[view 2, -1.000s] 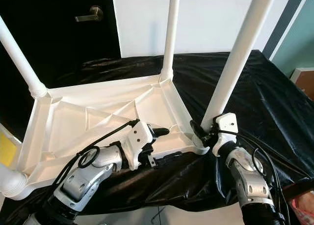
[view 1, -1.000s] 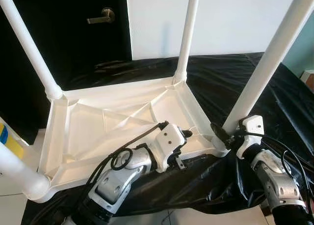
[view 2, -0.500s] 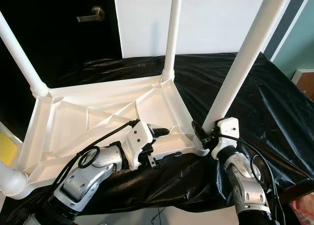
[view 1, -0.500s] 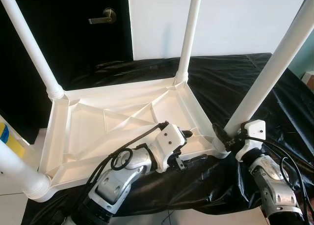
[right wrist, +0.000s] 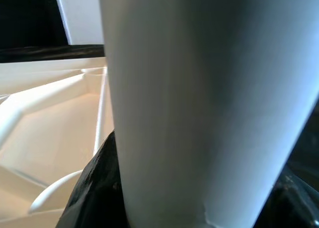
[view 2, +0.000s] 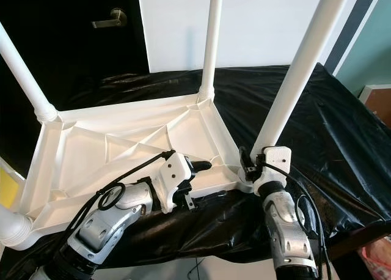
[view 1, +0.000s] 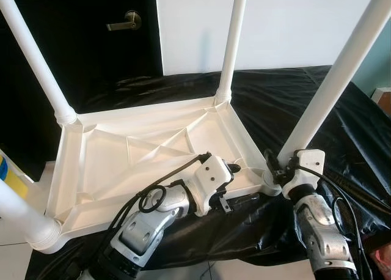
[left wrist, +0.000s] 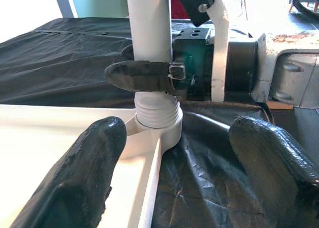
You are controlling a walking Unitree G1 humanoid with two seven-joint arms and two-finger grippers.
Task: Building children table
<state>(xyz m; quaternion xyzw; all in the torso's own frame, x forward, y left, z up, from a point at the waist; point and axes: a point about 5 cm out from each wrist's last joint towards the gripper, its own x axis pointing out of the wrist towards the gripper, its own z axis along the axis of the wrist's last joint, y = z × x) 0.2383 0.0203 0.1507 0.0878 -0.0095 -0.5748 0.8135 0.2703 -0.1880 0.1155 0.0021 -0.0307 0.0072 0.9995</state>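
A white children's table (view 1: 153, 154) lies upside down on a black sheet (view 1: 342, 127), all four legs standing up; its underside tray holds nothing. The right gripper (view 2: 249, 164) pinches the base of the near right leg (view 1: 330, 87), seemingly screwing it in. The left gripper (left wrist: 174, 173), fingers spread, hovers above the rim beside it; next likely comes another tightening twist.

tabletop (view 1: 122, 164) white | legs (view 1: 333, 78) white | sheet (view 1: 342, 133) glossy black | door (view 1: 91, 41) black
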